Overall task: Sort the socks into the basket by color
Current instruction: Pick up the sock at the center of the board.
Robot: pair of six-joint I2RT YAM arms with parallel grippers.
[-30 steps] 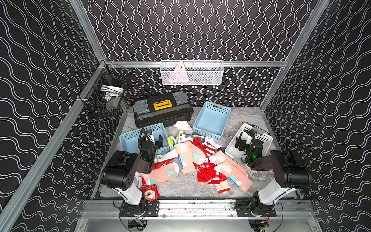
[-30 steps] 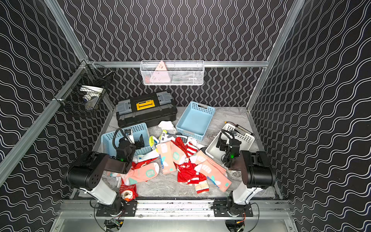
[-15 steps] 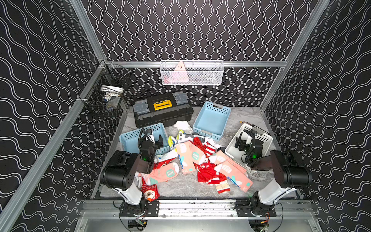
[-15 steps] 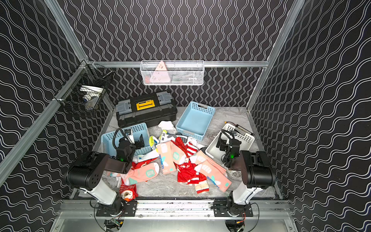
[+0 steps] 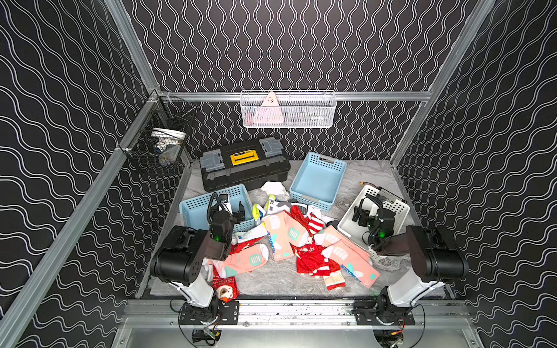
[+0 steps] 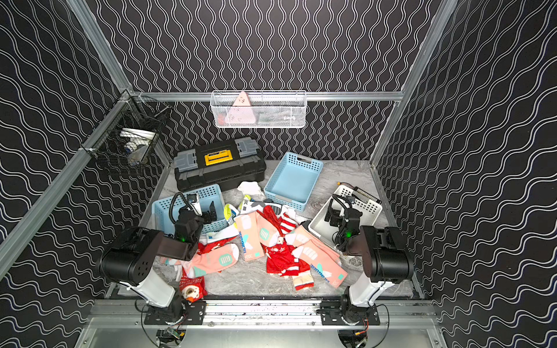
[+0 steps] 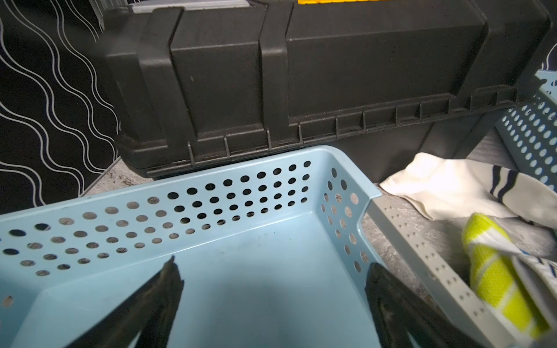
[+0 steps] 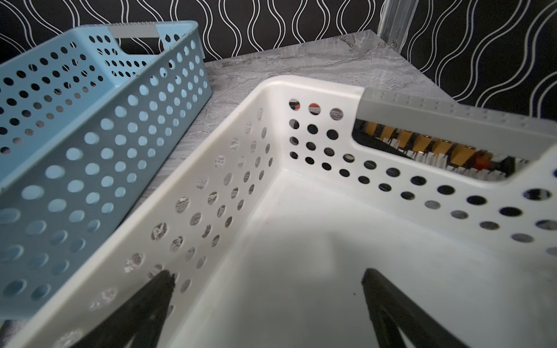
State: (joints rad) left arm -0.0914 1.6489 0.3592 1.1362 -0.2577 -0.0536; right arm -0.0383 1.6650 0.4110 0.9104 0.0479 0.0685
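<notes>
A heap of socks lies mid-table in both top views: salmon-pink socks [image 5: 250, 259] [image 6: 316, 256], red Christmas socks [image 5: 310, 259], a red-white striped sock [image 5: 315, 223] and a white sock [image 5: 274, 188] further back. My left gripper [image 5: 233, 208] [image 7: 272, 266] hangs open and empty over the left blue basket [image 5: 193, 211] [image 7: 211, 205], whose floor is bare. My right gripper [image 5: 363, 211] [image 8: 268, 274] hangs open and empty over the white basket [image 5: 394, 208] [image 8: 241, 180], also bare inside. The left wrist view shows a white sock [image 7: 452, 186] and a yellow-striped sock [image 7: 494, 271] beside the basket.
A second blue basket [image 5: 312, 200] [image 8: 90, 135] stands at the back middle. A black toolbox [image 5: 244, 165] [image 7: 331, 75] sits right behind the left basket. A black wire basket [image 5: 162, 147] and a white mesh basket [image 5: 287, 110] hang on the walls. A red sock [image 5: 224, 287] lies by the left arm's base.
</notes>
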